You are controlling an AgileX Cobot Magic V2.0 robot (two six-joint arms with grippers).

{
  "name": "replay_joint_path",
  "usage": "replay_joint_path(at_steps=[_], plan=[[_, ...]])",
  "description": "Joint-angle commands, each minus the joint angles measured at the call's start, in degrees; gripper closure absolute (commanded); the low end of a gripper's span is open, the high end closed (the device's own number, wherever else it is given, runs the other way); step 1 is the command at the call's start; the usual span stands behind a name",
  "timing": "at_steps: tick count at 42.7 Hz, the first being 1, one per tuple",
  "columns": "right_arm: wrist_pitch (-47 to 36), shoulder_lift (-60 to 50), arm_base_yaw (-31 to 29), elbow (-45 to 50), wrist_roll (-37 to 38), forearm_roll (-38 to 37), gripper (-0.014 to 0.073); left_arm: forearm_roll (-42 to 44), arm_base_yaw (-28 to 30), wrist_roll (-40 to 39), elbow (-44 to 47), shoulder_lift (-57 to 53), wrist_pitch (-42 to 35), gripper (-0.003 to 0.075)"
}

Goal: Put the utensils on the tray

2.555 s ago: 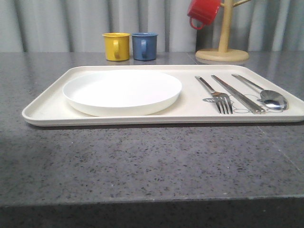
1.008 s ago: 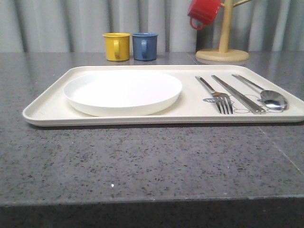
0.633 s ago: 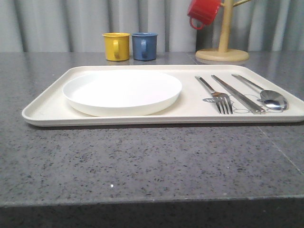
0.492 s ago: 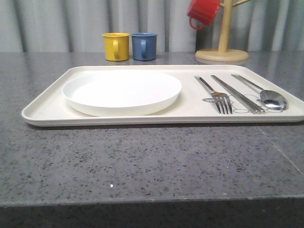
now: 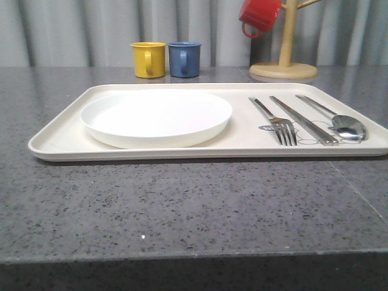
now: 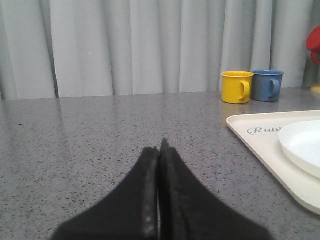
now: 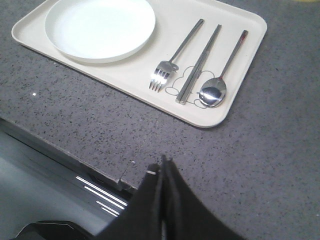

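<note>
Cream tray [image 5: 60, 142] lies on a grey speckled counter [image 5: 182, 206], well ahead of both sets of jaws. On the tray, a round white plate [image 5: 156, 117] fills the side nearer the left jaws, and three silver utensils lie side by side on the other side: fork [image 5: 276, 121], then knife [image 5: 303, 119], then spoon [image 5: 339, 120], close to one another and roughly parallel, handles pointing away from the robot. The fork tines and the spoon bowl rest over a faint grey drawing printed on the tray.

Left jaws [image 6: 159, 150] are pressed together, black, holding nothing, above bare counter. The tray's corner, with the script "Rabbi…" on it, and the plate's edge sit off to one side and ahead of them, well apart.

Right jaws [image 7: 166, 162] are also together and hold nothing. They hang above the counter's near edge, with the tray ahead of them, apart; the fork is the utensil nearest their line, the spoon the farthest.

Beyond the tray stand a yellow mug [image 5: 148, 59] and a blue mug [image 5: 184, 59], just beside each other, near a wooden mug tree [image 5: 284, 60] with a red mug [image 5: 259, 16] hung on it. Pale curtains [image 5: 79, 30] close the background.
</note>
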Motion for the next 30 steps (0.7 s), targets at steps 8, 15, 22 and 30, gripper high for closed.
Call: replay_joint_path(at_steps=[8,15,22,30], plan=[[-3.85,0.49,0.19,-1.26,-0.21,-0.06,0.0660,-0.57,0.28,-0.37,0.78,-1.30,-4.06,0.0741],[-3.85,0.49,0.19,-1.26,-0.21,-0.06,0.0660,-0.57,0.28,-0.37,0.78,-1.30,-4.06,0.0741],[-6.90,-2.38,-1.36,1.71,-0.50,-0.76,0.0660,-0.57,0.28,-0.37,0.78,-1.30,-4.06,0.0741],[-26.83,-10.38,-10.31,17.30,-0.64,-0.82,0.0660,-0.57,0.28,-0.37,0.78,-1.19,-4.06,0.0741]])
